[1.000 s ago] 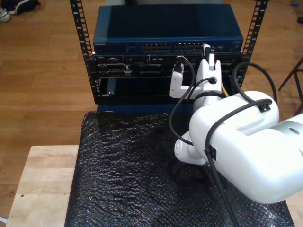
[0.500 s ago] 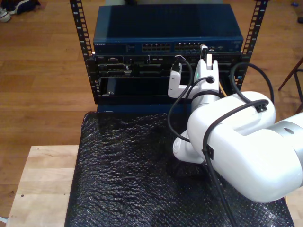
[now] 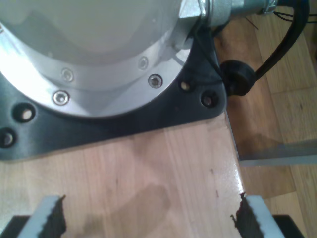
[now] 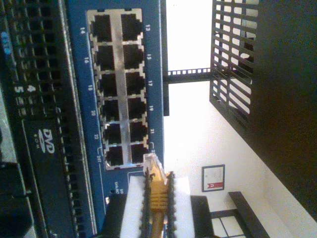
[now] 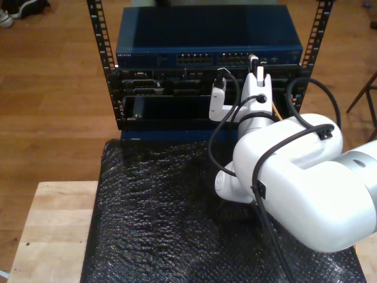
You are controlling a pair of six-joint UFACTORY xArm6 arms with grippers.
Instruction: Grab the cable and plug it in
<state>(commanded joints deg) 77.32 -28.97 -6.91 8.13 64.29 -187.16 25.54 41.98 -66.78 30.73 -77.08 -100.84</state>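
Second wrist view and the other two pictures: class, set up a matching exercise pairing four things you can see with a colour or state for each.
Things:
1. network switch
2. cable
3. first claw
4. bubble-wrap mat

Descriptions:
A. black
B. open over a wooden surface
C. blue, with numbered ports
D. yellow-orange, pinched in my second claw

Pairs: 1-C, 2-D, 3-B, 4-A

cable [image 4: 157, 196]: run cut by frame edge | port numbers: blurred

A networking lab: a rack [image 5: 99, 53] holding a blue network switch [image 5: 209, 38] stands on wood flooring [image 5: 53, 106].
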